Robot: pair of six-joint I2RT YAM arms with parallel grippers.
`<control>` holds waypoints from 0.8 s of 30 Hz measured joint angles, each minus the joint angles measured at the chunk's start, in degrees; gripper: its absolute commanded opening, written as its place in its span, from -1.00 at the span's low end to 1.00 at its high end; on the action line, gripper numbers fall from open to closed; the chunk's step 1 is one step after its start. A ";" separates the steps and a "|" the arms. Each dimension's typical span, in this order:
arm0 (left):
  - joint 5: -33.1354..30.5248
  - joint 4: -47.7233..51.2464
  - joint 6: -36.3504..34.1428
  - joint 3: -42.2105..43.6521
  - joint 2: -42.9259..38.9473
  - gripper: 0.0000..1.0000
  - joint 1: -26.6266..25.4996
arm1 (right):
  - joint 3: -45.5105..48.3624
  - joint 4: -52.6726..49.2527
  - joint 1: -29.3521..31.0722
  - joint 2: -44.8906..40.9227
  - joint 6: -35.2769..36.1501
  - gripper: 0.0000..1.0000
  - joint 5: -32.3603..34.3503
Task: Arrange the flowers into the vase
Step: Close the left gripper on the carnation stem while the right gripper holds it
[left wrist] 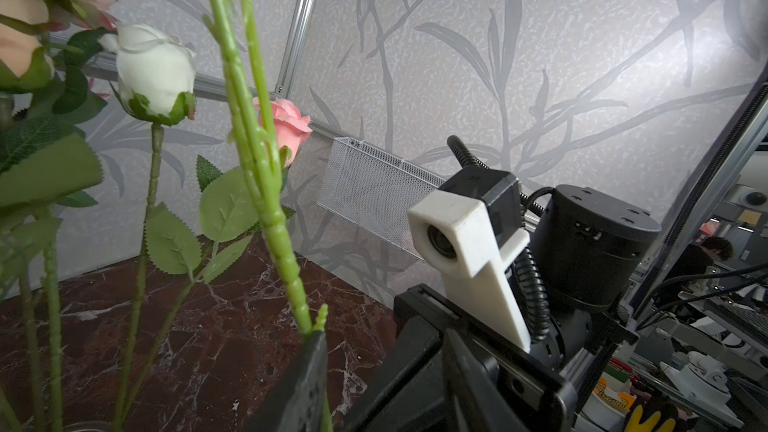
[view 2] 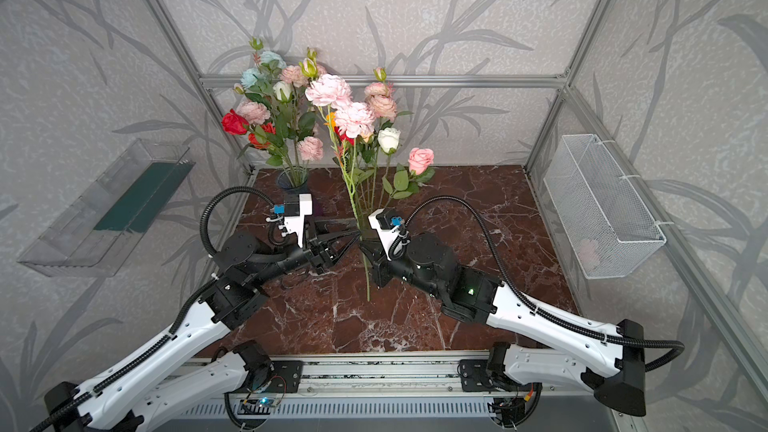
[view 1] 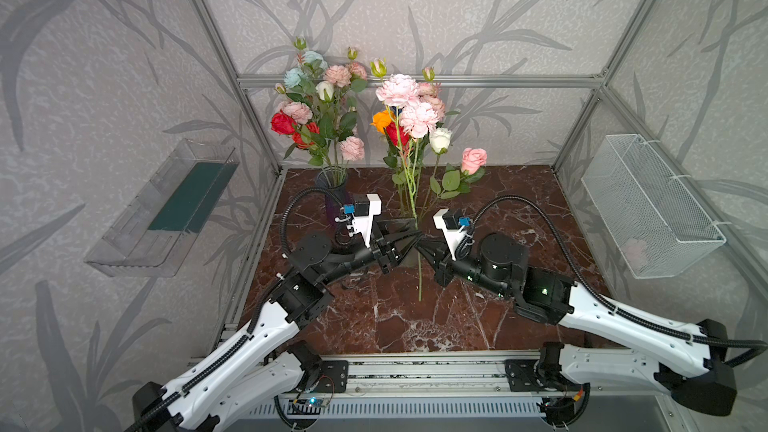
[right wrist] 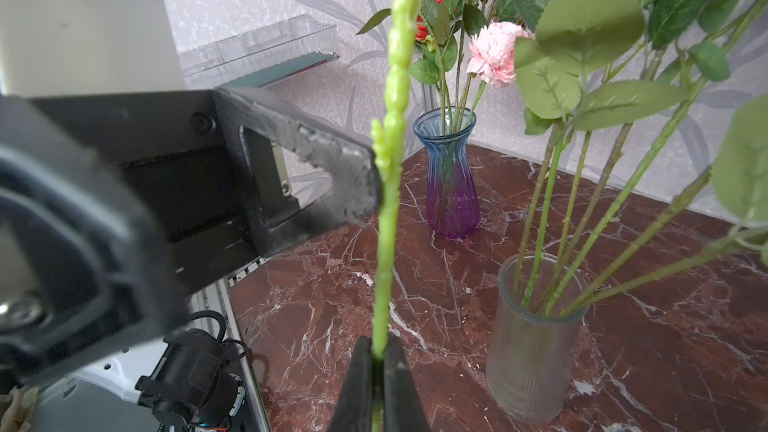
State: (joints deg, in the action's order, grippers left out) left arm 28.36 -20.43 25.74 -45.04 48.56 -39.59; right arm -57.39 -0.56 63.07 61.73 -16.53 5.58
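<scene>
The desk (right wrist: pixel 478 284) looks like polished dark-red marble with white veins, glossy. The frosted vase (right wrist: pixel 532 351) is cloudy, ribbed glass. The blue vase (right wrist: pixel 451 184) is glossy ribbed glass shading to purple. The stem (right wrist: pixel 388 201) is knobbly green plastic with a dull sheen, and the petals (right wrist: pixel 494 51) look like matt cloth. The left end effector (view 1: pixel 414 236) is matt black, its finger pad (right wrist: pixel 349 172) rough and scuffed grey. The basket (view 1: pixel 648 205) is white wire mesh, the tray (view 1: pixel 124 238) clear plastic, the frame bar (view 1: pixel 519 80) brushed metal.
</scene>
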 measured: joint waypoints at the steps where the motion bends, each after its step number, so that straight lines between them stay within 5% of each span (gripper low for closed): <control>1: -0.46 0.00 -0.11 0.17 -0.26 -0.08 0.00 | 0.00 0.20 0.11 0.07 -0.17 -1.00 0.00; 16: -6.05 1.73 -1.36 0.98 -1.33 0.20 0.07 | 1.64 2.03 1.38 -2.10 -0.37 -1.00 2.47; 24: -5.73 2.25 -1.36 0.98 -1.33 0.09 0.07 | 1.64 2.93 1.86 0.50 -0.70 -1.00 -1.05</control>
State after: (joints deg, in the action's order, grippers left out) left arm 22.63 -18.17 24.38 -44.05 47.22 -39.53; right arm -55.75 2.37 64.93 62.24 -17.23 4.54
